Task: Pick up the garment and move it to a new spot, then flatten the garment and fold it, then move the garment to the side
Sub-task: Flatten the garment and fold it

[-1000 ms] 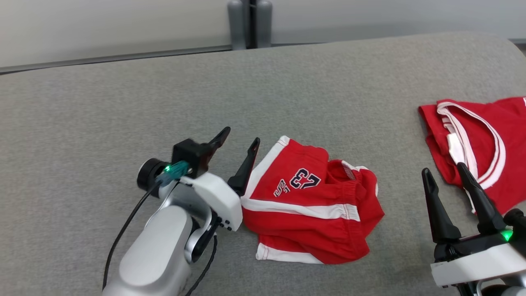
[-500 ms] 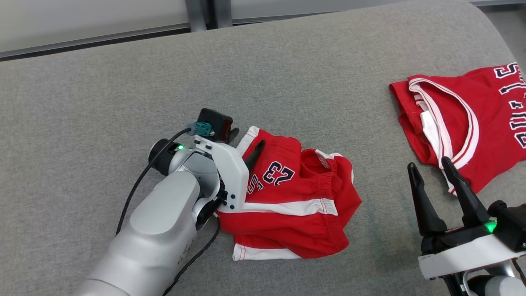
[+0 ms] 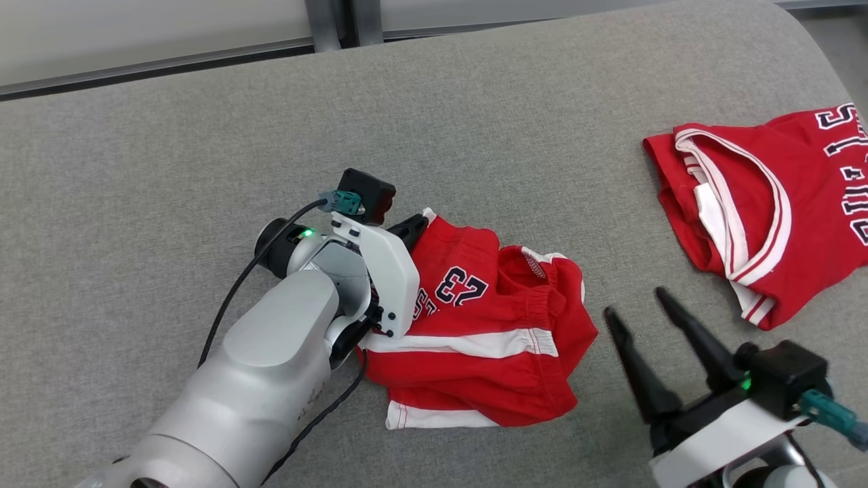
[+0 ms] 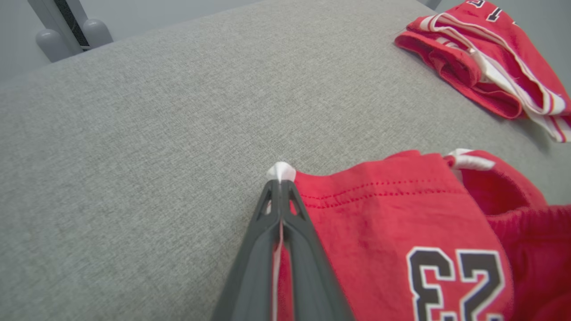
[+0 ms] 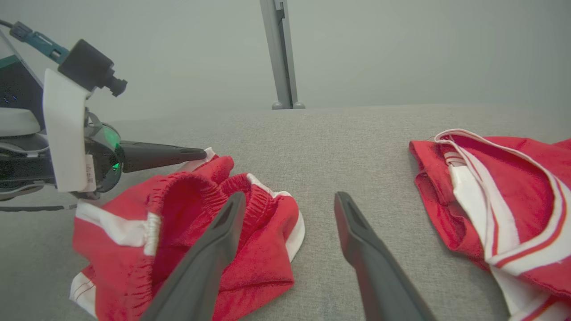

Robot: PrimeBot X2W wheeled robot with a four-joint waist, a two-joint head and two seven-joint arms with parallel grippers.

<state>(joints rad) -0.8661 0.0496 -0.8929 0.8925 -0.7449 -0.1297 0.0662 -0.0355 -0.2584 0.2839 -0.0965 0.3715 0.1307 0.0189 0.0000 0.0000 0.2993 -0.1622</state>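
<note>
Head view: the crumpled red cloth shorts with white stripes and a dark number 23 lie near the middle of the grey fabric-covered surface. The left gripper is pinched together on their far-left hem corner. Bare grey fabric stretches left of the shorts and beyond them to the far edge. The right gripper, fingers spread and holding nothing, hovers just right of the shorts. A red jersey with white trim lies well apart, by the surface's right edge.

Left wrist view: the left gripper has its fingers pressed together on the white-tipped corner of the shorts, with a strip of hem caught between them. Open surface lies ahead and to the side. The jersey sits in the far corner.

Right wrist view: the right gripper has its fingers apart above the gap between the shorts and the jersey. The left gripper grips the shorts' far corner.
</note>
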